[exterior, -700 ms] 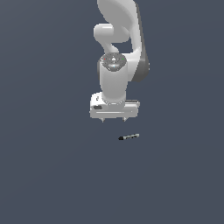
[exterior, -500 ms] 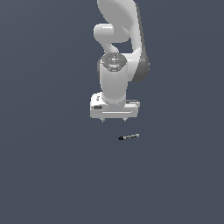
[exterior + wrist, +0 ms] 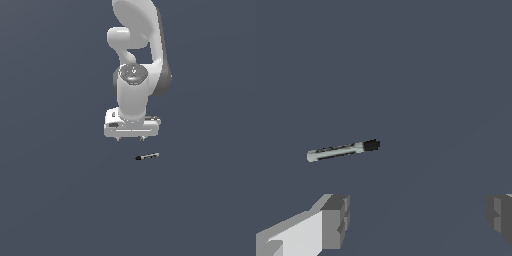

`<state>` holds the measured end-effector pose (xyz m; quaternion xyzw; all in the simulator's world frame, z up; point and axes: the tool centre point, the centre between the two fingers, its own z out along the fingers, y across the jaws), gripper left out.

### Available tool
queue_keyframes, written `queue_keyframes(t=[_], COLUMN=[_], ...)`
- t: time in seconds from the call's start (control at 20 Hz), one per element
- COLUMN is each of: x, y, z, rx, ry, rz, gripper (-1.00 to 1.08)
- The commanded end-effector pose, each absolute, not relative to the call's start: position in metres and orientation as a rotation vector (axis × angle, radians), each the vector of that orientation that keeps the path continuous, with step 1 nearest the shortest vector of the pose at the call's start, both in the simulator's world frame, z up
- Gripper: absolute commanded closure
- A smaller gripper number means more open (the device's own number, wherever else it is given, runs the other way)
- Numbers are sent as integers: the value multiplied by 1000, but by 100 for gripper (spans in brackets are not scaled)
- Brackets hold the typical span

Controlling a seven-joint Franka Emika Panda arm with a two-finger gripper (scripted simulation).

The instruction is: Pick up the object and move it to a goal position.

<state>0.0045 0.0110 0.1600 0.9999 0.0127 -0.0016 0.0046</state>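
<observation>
My pincer hangs spread wide, its fingers gripping nothing. The rod lies flat on the table, just beyond my fingertips and apart from them, its black end pointing toward the exterior view's left.

Tool fingers cut off by wrist view's edge; arm top perhaps too.

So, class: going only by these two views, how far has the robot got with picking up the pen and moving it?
Nothing is finished. The pen lies flat on the floor, untouched. In hand: the gripper hangs open above, the pen not between its fingers. Lining up, lowering, gripping, lifting and carrying remain.
</observation>
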Motion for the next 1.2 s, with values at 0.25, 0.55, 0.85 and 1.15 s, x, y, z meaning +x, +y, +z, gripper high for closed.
queue_keyframes(t=[0.25, 0.55, 0.85, 1.15], x=[5, 6, 7, 9], y=[13, 18, 27, 37], z=[158, 152, 142, 131], rx=[3134, 3135, 3124, 3093], ry=[-14, -139, -337, -576], rz=[-5, -6, -9, -12], gripper=[-92, -92, -92, -92])
